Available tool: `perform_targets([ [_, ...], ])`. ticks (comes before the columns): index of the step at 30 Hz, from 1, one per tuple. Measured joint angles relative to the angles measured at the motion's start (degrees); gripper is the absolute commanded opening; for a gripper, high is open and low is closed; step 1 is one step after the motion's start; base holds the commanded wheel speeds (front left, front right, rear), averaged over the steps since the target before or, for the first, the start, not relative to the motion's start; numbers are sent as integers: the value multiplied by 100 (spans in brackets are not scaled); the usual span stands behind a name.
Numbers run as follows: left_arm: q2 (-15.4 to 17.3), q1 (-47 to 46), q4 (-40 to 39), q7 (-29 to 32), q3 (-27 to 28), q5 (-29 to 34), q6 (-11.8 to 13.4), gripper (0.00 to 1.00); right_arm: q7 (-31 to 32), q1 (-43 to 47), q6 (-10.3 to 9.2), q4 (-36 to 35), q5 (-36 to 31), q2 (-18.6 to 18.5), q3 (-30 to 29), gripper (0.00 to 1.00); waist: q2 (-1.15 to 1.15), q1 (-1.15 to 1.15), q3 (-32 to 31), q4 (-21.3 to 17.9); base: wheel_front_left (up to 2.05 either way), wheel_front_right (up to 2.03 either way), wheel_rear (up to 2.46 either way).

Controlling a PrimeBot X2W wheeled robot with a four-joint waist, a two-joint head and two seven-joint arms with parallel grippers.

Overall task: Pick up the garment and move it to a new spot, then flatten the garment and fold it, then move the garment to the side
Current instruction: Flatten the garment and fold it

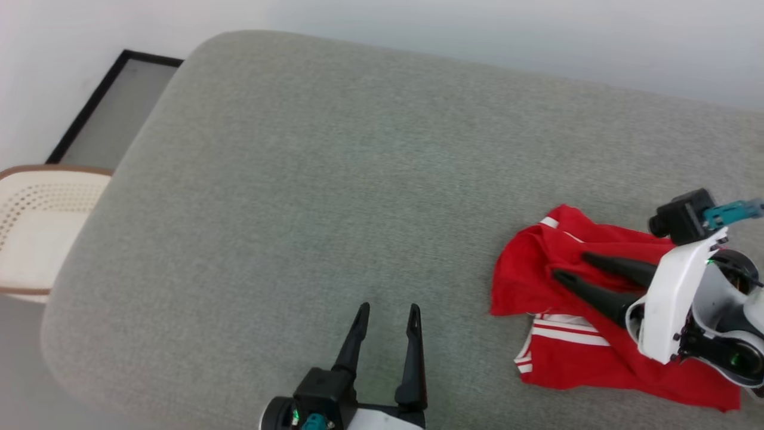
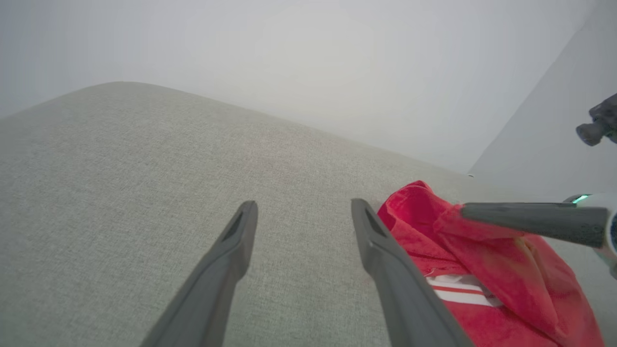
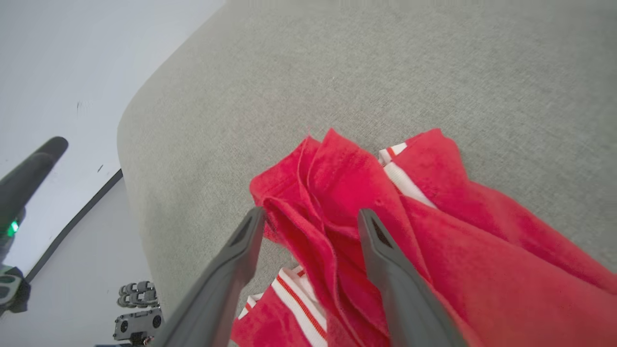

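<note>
The garment point(image 1: 573, 334), red with white striped trim, lies crumpled at the right front of the grey cushioned surface point(image 1: 334, 197); it also shows as the red garment point(image 2: 482, 270) and the red garment point(image 3: 385, 226). My right gripper point(image 1: 567, 266) hovers just over its bunched folds, fingers spread open with a ridge of red cloth between them, nothing pinched. In the right wrist view the right gripper point(image 3: 311, 217) straddles that fold. My left gripper point(image 1: 388, 310) stands open over bare cushion at the front centre, left of the garment, and the left gripper point(image 2: 303, 207) is empty.
A cream woven chair seat point(image 1: 36, 221) stands off the surface's left edge. A dark-framed panel point(image 1: 107, 107) lies on the floor beyond the far left corner. A pale wall runs behind the surface. Bare cushion stretches across the left and far side.
</note>
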Motion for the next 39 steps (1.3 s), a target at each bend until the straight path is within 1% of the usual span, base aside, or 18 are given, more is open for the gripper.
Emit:
perform_targets([
  [5, -1, -121, 136, 0, 109, 65, -73, 100, -174, 248, 0, -59, 2, -49, -413, 100, 0, 0, -43, -207, 0, 0, 0],
  [8, -1, -197, 257, 0, 183, 79, -144, 100, -409, 518, 0, -13, 5, -127, -637, 100, 0, 0, -89, -361, 0, 0, 0],
  [15, -2, -461, 600, 0, 320, 111, -422, 100, -1271, 1057, 0, 210, -77, -361, -1144, 100, 0, 0, -193, -800, 0, 0, 0],
  [17, -1, -554, 693, 0, 368, 126, -474, 100, -1546, 1157, 1, 266, -225, -410, -1236, 100, 0, 0, -211, -935, 0, 0, 0],
  [27, 21, -749, 1126, 0, 797, 299, -735, 100, -2654, 1621, 1, 544, -731, -535, -1423, 100, 0, 0, -391, -1499, 0, 0, 0],
  [32, 158, -534, 1148, 0, 1016, 328, -873, 100, -2939, 1848, 1, 726, -971, -421, -1763, 100, 0, 0, -593, -1695, 0, 0, 0],
  [39, 497, -20, 971, 0, 1301, 415, -905, 100, -3036, 2475, 0, 686, -1313, 48, -2497, 100, 0, 0, -935, -1925, 0, 0, 0],
])
